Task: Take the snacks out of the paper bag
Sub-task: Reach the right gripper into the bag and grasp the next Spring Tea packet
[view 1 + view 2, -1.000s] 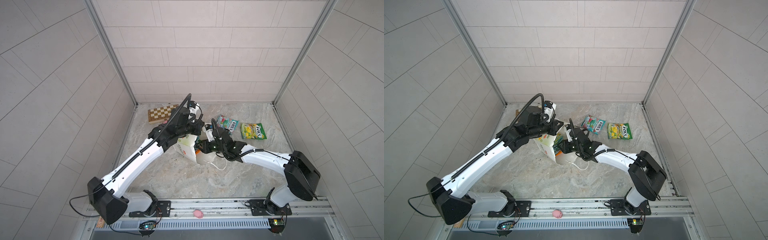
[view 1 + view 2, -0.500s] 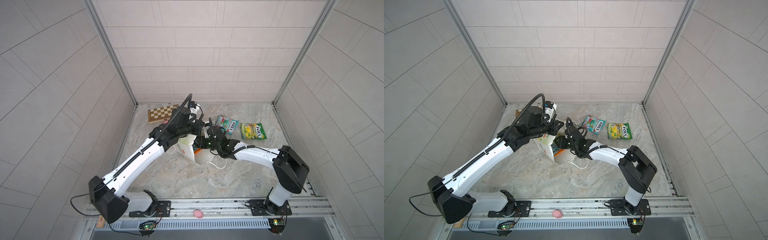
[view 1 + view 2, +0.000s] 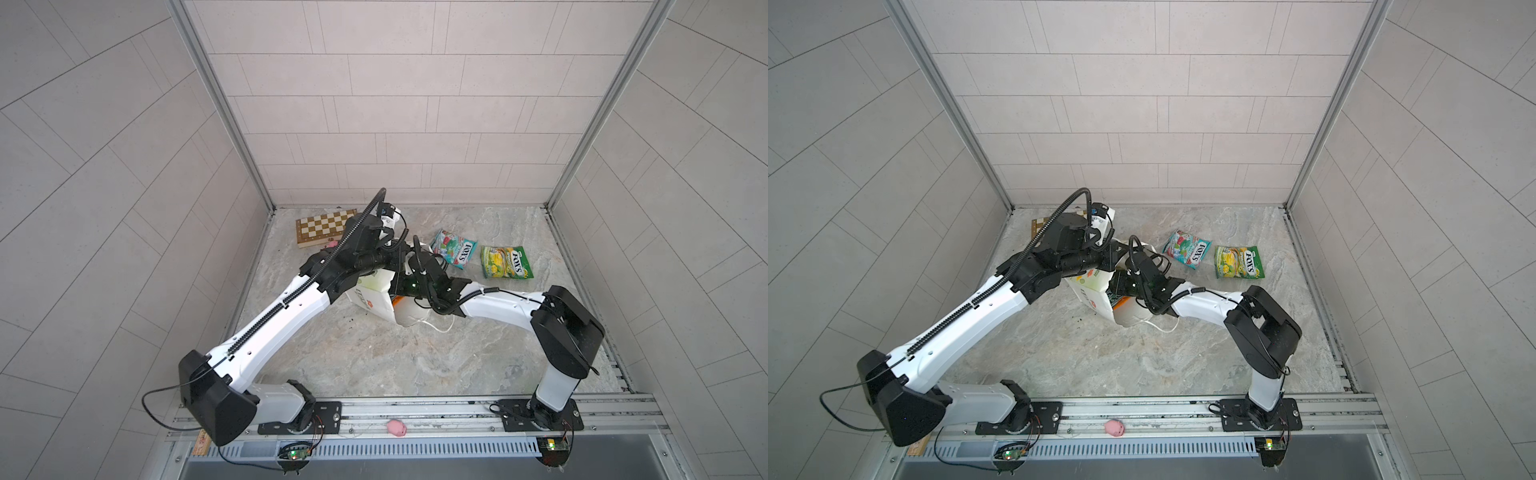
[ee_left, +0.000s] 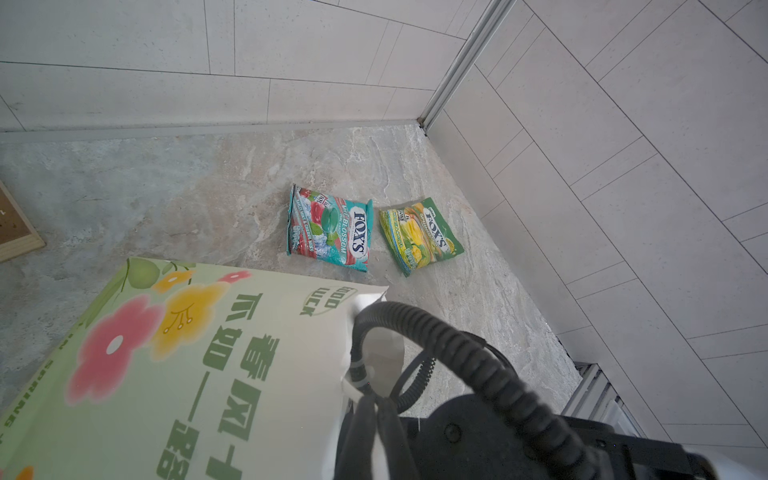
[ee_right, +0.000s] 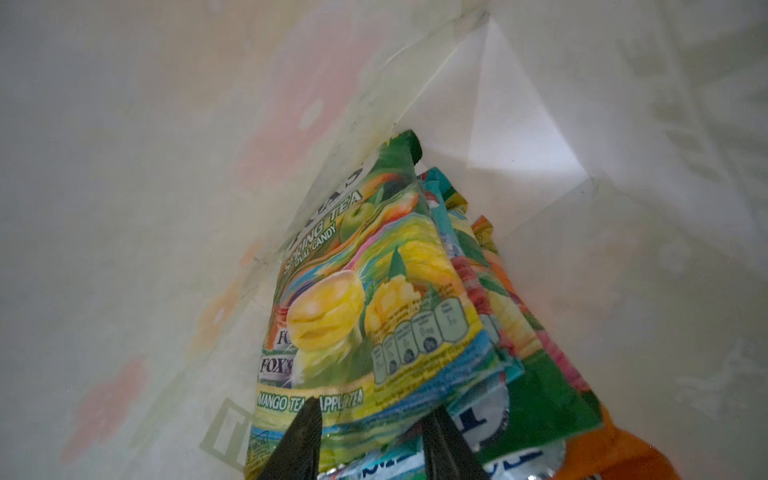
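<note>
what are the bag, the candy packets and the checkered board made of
paper bag: looks like matte printed paper, creased at sharp folds.
candy packets: probably glossy plastic film, with shiny wrinkles and crimped ends.
chessboard: apparently wood, tan and cream squares in a brown frame.

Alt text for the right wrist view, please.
Inside the paper bag, the right claw stands open over the near edge of a yellow-green FOX'S packet; contact is unclear. More packets are stacked behind it, an orange packet last.
</note>
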You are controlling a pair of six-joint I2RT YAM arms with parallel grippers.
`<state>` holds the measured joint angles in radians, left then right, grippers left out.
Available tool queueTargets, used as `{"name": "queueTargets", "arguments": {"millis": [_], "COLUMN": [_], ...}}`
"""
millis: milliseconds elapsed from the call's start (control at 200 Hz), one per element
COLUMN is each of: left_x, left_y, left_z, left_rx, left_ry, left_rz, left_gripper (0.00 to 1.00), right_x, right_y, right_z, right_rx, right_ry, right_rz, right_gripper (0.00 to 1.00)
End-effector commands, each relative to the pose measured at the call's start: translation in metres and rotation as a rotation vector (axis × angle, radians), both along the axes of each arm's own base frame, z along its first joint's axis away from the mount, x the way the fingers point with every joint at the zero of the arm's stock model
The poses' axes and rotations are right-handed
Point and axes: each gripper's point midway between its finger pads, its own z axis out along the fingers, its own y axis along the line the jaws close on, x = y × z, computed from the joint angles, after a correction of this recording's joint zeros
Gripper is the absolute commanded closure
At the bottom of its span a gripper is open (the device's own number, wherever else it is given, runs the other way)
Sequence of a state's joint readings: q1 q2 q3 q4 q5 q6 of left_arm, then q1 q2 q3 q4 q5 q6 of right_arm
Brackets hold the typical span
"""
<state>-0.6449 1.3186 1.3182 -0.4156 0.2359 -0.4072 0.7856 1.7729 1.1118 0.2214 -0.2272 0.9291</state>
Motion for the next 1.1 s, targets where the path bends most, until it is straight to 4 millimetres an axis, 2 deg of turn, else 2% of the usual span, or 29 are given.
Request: {"name": "queueTargets", "arguments": {"millis": [0, 230, 405, 535, 711, 1096], "left_x": [-0.004, -0.005, -0.005, -0.005, -0.003, 0.002], "left_y": [-0.009, -0.008, -0.008, -0.006, -0.003, 0.009], "left_z": [0.018, 0.017, 0.016, 0.015, 0.012, 0.006], "left_rx": [-0.033, -0.03, -0.029, -0.022, -0.01, 0.024], "left_ry": [-0.038, -0.039, -0.043, -0.046, -0.048, -0.059], "left_rz": [-0.036, -0.034, -0.035, -0.027, -0.008, 0.056], "left_gripper": [1.0, 1.0, 1.0, 1.0, 1.0, 1.0], "right_x": [0.005, 0.015, 0.022, 0.023, 0.017, -0.006], "right_y": [0.009, 0.011, 0.022, 0.026, 0.027, 0.006], "right_z": [0.006, -0.001, -0.006, -0.006, 0.0, 0.016], "right_rx": [0.04, 0.063, 0.102, 0.108, 0.083, -0.037], "right_ry": [0.011, 0.03, 0.053, 0.06, 0.027, -0.04], "right_rz": [-0.007, -0.059, -0.066, -0.06, -0.002, 0.088], "right_gripper": [0.6, 0.6, 0.61, 0.7, 1.0, 1.0]}}
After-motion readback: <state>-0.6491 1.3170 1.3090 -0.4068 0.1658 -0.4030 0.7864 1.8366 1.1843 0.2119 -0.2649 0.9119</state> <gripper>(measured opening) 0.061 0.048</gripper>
